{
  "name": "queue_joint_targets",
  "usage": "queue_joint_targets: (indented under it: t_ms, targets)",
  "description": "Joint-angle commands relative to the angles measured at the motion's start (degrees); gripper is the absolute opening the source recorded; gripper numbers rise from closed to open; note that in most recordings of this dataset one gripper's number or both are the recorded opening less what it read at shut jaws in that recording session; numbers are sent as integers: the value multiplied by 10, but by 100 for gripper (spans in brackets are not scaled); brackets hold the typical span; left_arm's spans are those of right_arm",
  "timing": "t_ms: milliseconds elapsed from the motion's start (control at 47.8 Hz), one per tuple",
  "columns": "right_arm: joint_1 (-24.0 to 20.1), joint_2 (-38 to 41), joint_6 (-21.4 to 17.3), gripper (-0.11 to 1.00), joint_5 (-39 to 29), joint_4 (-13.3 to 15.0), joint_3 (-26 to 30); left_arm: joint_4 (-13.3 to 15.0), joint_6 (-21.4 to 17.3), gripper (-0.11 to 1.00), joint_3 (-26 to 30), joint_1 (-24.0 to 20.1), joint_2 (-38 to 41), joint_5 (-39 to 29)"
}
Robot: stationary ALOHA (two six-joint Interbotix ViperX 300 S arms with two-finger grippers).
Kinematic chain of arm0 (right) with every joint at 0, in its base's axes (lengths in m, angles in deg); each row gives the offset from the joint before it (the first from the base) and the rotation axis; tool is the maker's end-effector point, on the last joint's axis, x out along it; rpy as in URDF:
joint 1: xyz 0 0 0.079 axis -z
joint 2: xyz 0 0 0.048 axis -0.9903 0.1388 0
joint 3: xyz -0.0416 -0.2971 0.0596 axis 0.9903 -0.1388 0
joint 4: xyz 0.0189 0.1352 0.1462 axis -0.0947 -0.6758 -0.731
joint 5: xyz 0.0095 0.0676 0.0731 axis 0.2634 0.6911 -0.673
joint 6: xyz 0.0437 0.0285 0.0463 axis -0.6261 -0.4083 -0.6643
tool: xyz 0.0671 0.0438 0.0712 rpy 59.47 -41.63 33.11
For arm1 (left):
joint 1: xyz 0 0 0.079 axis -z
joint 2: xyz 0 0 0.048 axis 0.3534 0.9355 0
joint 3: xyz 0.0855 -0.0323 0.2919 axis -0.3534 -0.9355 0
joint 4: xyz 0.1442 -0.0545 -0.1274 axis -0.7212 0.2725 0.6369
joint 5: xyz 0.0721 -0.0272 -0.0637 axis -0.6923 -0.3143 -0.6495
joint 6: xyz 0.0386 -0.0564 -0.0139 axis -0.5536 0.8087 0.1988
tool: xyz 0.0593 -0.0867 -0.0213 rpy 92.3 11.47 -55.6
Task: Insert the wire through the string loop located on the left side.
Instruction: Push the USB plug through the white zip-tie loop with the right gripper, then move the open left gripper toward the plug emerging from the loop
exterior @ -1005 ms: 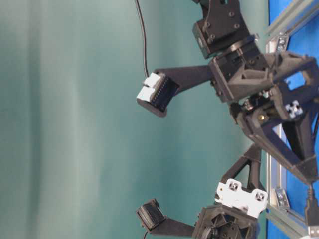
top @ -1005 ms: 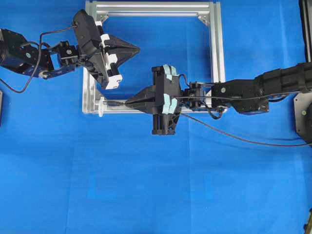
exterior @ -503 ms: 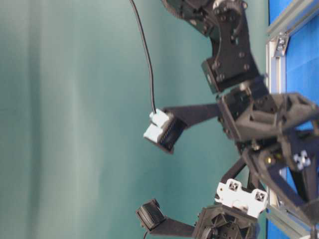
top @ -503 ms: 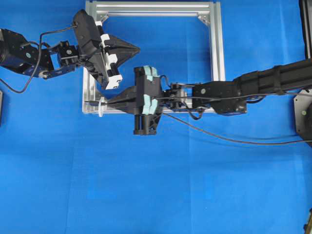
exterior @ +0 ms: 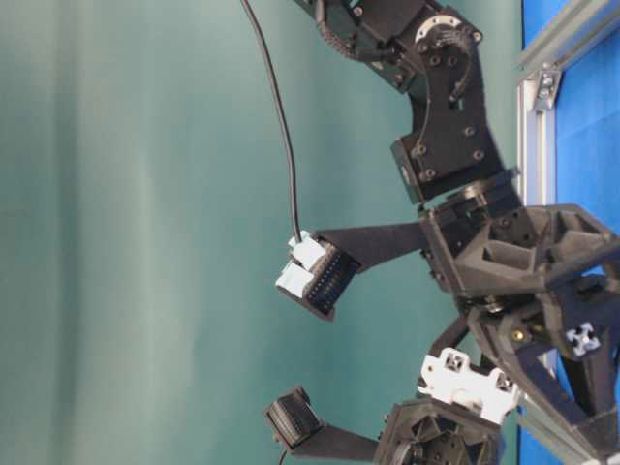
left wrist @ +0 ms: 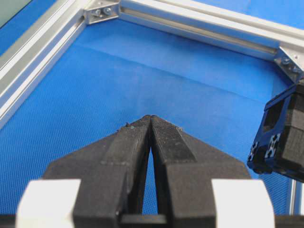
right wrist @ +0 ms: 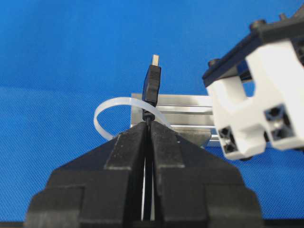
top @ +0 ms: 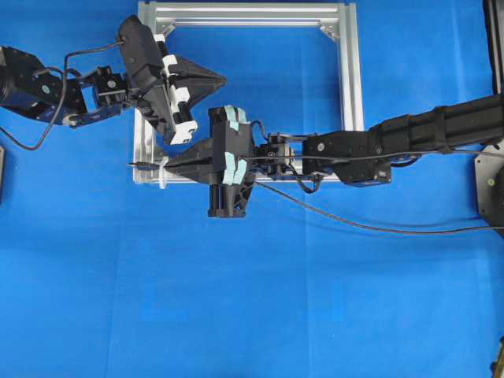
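My right gripper (top: 168, 163) is shut on the wire just behind its black plug (right wrist: 152, 83), low over the frame's front left corner. The plug's silvery tip (right wrist: 154, 59) points away from me. In the overhead view the plug (top: 140, 165) sticks out to the left of the white string loop (top: 161, 170). In the right wrist view the string loop (right wrist: 110, 111) curves left from the plug's base, its band crossing there. The wire (top: 370, 228) trails back to the right over the cloth. My left gripper (top: 224, 79) hovers shut and empty inside the frame; its tips (left wrist: 150, 118) are pressed together.
The silver aluminium frame (top: 350, 87) lies on the blue cloth; its bars (left wrist: 199, 26) surround my left gripper. My left gripper's white body (right wrist: 256, 104) stands close on the right of the plug. The right arm (top: 409, 142) crosses the frame's right bar.
My right gripper has moved left along the frame's front bar with the wire, bringing the plug from right of the loop to poking out on its left. The left arm has not moved.
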Motion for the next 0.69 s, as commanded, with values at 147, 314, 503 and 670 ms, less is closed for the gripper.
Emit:
queue_joint_targets:
  t_ms: [147, 314, 503, 670]
  targets:
    - [-1, -12, 0, 0, 2, 1, 8, -3, 1, 0, -43, 0, -48, 11]
    - [-1, -12, 0, 0, 2, 1, 7, -3, 0, 0, -105, -7, -91, 25]
    - [-1, -12, 0, 0, 2, 1, 7, -3, -1, 0, -166, -13, -146, 25]
    - [-1, -12, 0, 0, 2, 1, 7, -3, -1, 0, -213, -25, -186, 18]
